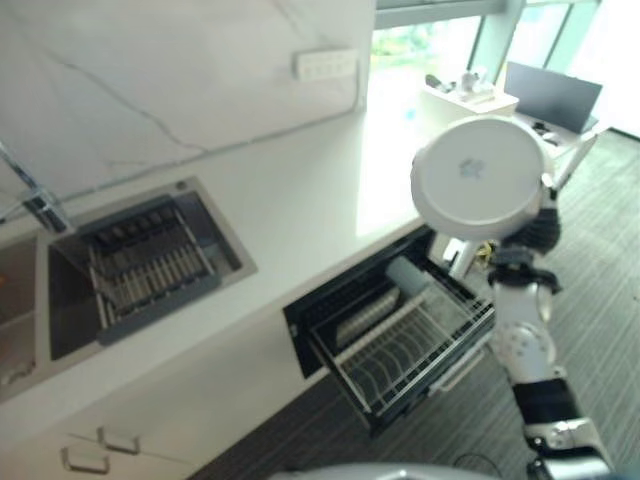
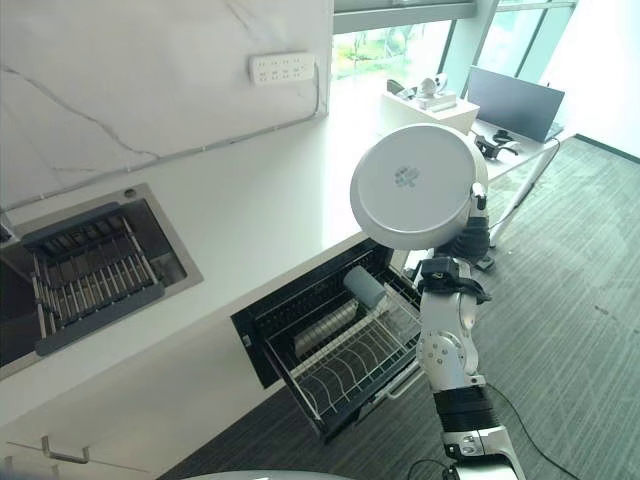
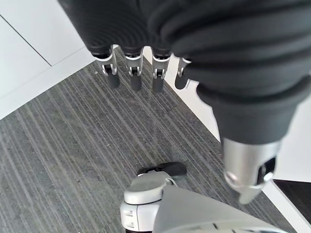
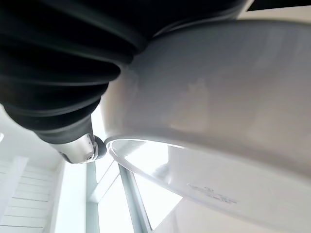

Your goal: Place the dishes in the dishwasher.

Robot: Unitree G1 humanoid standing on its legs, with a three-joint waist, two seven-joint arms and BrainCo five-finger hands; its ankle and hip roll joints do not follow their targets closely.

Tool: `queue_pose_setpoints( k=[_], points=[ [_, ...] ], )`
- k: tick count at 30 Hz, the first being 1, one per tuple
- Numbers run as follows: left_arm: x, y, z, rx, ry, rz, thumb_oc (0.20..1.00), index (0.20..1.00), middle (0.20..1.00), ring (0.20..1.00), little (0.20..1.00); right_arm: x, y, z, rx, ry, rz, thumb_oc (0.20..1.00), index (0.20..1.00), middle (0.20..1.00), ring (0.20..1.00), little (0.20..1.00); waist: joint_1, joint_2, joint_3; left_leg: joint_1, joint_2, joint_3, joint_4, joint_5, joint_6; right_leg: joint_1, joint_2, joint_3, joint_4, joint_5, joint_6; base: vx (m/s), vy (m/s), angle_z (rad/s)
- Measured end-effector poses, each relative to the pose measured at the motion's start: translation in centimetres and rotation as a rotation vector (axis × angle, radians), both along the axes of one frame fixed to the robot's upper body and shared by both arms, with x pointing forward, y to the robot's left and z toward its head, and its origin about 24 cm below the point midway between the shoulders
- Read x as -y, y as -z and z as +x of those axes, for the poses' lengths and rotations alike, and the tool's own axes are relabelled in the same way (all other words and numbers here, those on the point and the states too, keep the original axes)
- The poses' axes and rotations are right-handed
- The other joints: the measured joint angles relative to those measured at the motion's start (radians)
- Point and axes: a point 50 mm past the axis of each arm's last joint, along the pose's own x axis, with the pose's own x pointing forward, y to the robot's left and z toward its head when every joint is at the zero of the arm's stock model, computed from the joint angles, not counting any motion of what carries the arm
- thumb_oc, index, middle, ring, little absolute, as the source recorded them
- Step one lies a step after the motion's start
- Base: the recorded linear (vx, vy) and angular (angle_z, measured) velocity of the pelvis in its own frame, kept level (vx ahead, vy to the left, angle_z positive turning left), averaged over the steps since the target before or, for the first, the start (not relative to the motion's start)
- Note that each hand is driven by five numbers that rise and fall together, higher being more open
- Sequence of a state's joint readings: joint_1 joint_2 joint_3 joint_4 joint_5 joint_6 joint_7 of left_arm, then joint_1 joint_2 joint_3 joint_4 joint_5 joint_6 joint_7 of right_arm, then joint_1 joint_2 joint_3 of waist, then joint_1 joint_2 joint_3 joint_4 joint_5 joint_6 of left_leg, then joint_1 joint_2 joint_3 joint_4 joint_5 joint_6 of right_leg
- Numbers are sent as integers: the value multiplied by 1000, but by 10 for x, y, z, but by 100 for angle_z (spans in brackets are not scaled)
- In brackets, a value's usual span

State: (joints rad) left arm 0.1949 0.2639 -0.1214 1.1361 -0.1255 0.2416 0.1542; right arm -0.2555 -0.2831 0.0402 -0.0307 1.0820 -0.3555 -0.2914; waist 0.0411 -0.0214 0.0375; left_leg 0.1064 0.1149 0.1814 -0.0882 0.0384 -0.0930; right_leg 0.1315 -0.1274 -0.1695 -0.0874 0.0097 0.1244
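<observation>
I see the right hand point(image 2: 470, 238) holding a round white ceramic plate point(image 2: 415, 186) upright, underside toward the head camera, above the open black dishwasher drawer point(image 2: 330, 345) with its wire rack. Fingers partly hidden behind the plate, gripping its edge. Left hand point(image 3: 146, 53) hangs over grey striped carpet point(image 3: 58, 155), fingers straight, relaxed.

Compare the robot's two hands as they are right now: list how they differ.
The right hand is raised over the open dishwasher drawer, gripping a white plate on edge, underside facing the camera. The left hand holds nothing, its fingers straight and hanging down toward the grey carpet. Both wear a dark ribbed cover.
</observation>
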Motion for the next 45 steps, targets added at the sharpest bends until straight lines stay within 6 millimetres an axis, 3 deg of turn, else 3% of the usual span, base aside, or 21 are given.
queue_pose_setpoints(
  k=[3, 8, 11, 12, 14, 15, 19, 22, 26, 31, 37, 41, 45],
  points=[
    [13, 3, -8, 2, -11, -69, 1000, 1000, 1000, 1000, 1000, 12, 34, -17, -135, 36, 1, 200, 200, 200, 200, 200, 2, 3, -6, -3, 0, 0, 0, 0, 0, -3, 0, 1, 0, 0, 0, -15, -72, -1],
    [10, 1, -2, 38, 28, -81, 1000, 1000, 1000, 1000, 1000, 9, 39, -16, -152, 31, 4, 200, 200, 200, 200, 200, 11, 9, -6, -12, -2, -3, 0, 0, 0, -10, -2, -2, 0, 0, 0, -23, -19, 2],
    [6, 0, 11, 86, 9, -77, 1000, 1000, 1000, 1000, 1000, 12, 40, -9, -164, 45, 3, 200, 200, 200, 200, 200, 24, 28, 13, -61, -1, -16, 23, 7, 3, -47, -2, -9, 21, 0, -2, -110, -62, 10],
    [4, -2, 21, 111, 19, -70, 1000, 1000, 1000, 1000, 1000, 14, 39, -6, -163, 58, 5, 200, 200, 200, 200, 200, 23, 18, 24, -97, 1, -34, 68, 2, 9, -72, -3, -13, 51, -2, -6, -15, -96, 18],
    [7, -3, 47, 152, 45, -64, 1000, 1000, 1000, 1000, 1000, 18, 39, -5, -164, 77, 12, 200, 200, 200, 200, 200, 31, 36, 78, -115, 10, -53, 94, -10, 1, -84, 3, -28, 64, -7, -12, 36, -109, 15],
    [12, -1, 56, 130, 22, -56, 1000, 1000, 1000, 1000, 1000, 11, 49, -3, -205, 63, 30, 200, 200, 200, 200, 200, 26, 39, 90, -114, 14, -54, 98, -12, 0, -87, 5, -27, 77, -18, -19, 81, -107, 1],
    [22, 0, 72, 157, 6, -42, 1000, 1000, 1000, 1000, 1000, -11, 70, -2, -298, 15, 47, 200, 200, 200, 200, 200, 19, 13, 135, -132, 54, -63, 208, -70, -25, -104, 20, -37, 181, -93, -42, 8, -48, -5],
    [22, -1, 79, 169, 52, -38, 1000, 1000, 1000, 1000, 1000, -3, 71, 4, -298, 65, 54, 200, 200, 200, 200, 200, 23, 39, 177, -205, 53, -80, 277, -85, -17, -186, 7, -36, 281, -120, -48, 5, 3, 9],
    [22, 1, 64, 133, 38, -48, 1000, 1000, 1000, 1000, 1000, 1, 83, -1, -343, 82, 58, 200, 200, 200, 200, 200, 18, 88, 212, -186, 41, -82, 279, -88, -12, -171, -2, -35, 302, -121, -39, 67, 11, 0],
    [23, 4, 53, 120, 13, -71, 1000, 1000, 1000, 1000, 1000, 4, 95, -10, -387, 97, 41, 200, 200, 200, 200, 200, 15, 84, 213, -148, 41, -83, 282, -100, -11, -151, -9, -28, 332, -159, -53, 87, 26, 0],
    [28, 5, 51, 124, 8, -100, 1000, 1000, 1000, 1000, 1000, -18, 128, -18, -539, 5, -126, 200, 200, 200, 200, 200, 19, 84, 212, -143, 36, -66, 304, -111, -5, -160, -19, -7, 359, -167, -51, 32, 36, -6],
    [25, 5, 48, 123, 10, -98, 1000, 1000, 1000, 1000, 1000, -7, 143, -24, -636, 1, -176, 200, 200, 200, 200, 200, 22, 82, 212, -149, 37, -67, 332, -125, -2, -152, -21, -7, 359, -166, -51, 25, 26, -2],
    [22, 4, 44, 131, 15, -88, 1000, 1000, 1000, 1000, 1000, 5, 142, -22, -666, 3, -268, 200, 200, 200, 200, 200, 35, 68, 210, -158, 38, -69, 352, -137, 0, -149, -22, -9, 358, -165, -49, 3, 2, 1]
  ],
)
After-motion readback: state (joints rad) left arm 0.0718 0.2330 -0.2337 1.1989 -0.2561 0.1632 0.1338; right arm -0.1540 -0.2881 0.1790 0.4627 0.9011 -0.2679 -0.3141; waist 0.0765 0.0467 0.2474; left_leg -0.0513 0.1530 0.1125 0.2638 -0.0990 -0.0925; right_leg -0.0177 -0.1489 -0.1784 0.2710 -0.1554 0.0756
